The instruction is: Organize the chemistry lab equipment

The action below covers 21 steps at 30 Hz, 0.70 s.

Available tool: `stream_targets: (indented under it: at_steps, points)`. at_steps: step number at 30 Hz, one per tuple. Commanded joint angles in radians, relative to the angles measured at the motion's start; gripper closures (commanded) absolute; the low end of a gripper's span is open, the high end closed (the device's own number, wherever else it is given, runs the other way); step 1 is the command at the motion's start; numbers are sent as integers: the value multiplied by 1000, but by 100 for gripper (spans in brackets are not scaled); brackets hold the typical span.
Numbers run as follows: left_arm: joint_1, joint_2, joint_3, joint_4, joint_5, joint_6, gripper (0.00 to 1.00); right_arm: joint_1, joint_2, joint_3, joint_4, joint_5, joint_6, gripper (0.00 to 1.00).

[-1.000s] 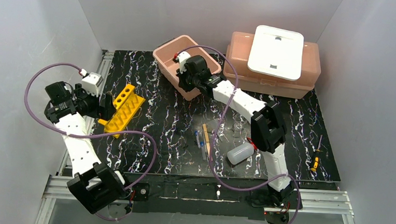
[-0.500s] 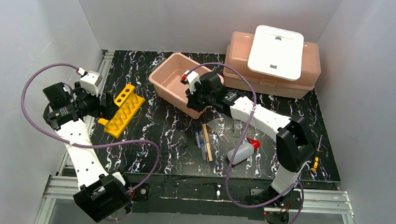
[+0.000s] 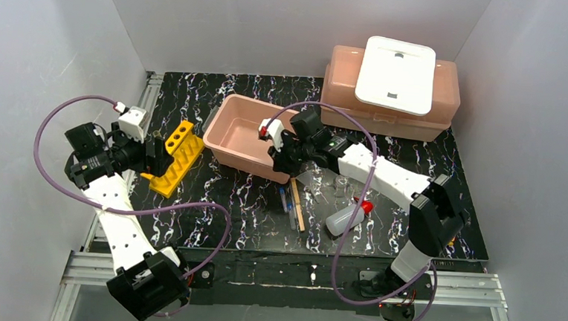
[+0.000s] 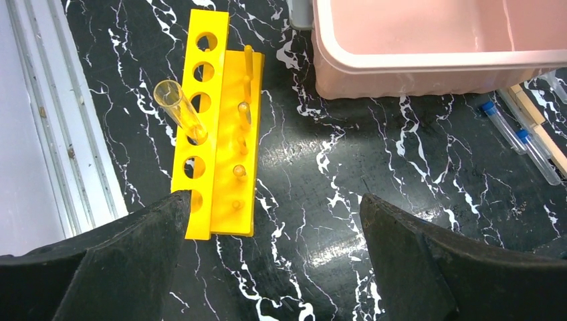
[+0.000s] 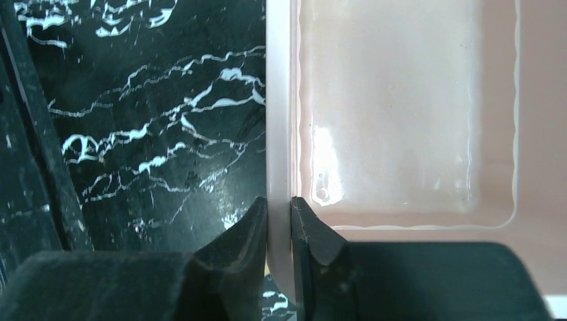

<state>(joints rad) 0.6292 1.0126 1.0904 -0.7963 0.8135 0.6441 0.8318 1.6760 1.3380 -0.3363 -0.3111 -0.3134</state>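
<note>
Left jaws: wide apart, holding and touching nothing. The left gripper [image 4: 273, 200] hangs over the table [image 4: 321, 167], close to the near end of the rack [image 4: 224, 194].
Right jaws: narrow. The right gripper [image 5: 279, 204] pinches the wall of the open tub [image 5: 279, 100], one finger outside and one inside.
Rack: one, yellow, at the left of the table, beside the open tub and apart from it.
Open tube: one [image 4: 179, 110], leaning in a middle hole of the rack.
Capped tubes: two [image 3: 287, 205], the caps blue, lying side by side in front of the open tub.
Stick: one [image 3: 297, 202], lying just beside the capped tubes.
Beaker: one [image 3: 341, 183], upright, right of the stick.
Bottle: one [image 3: 347, 216], on its side near the beaker, red nozzle pointing away from the arms' bases.
Tubs: two, both pink. The closed tub [image 3: 388, 118] sits at the back right with the one white lid [image 3: 396, 74] on top.
Hard to make out: a clear shape on the table between the stick and the beaker may be another tube. In the top view the wrist hides the right fingers. The left wrist view cuts off most of the open tub.
</note>
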Motion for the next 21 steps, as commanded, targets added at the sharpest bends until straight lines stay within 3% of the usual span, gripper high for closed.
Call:
stream_targets:
  at_steps: [1, 3, 10, 16, 21]
  points:
    - [5, -24, -10, -32, 45, 7, 2, 6, -72, -18, -102, 9, -55, 68]
    - [5, -26, -12, -31, 48, 6, 2, 7, -91, -17, -98, 45, -55, 55]
    - [4, -39, -25, -33, 52, 4, 2, 6, -225, -12, -3, 145, 80, 29]
    - [4, -34, -30, -32, 93, -24, 2, 22, -374, -116, 17, 248, 337, 29]
    - [-47, -23, -30, 12, 122, -91, 2, 109, -485, -381, 94, 444, 524, 34]
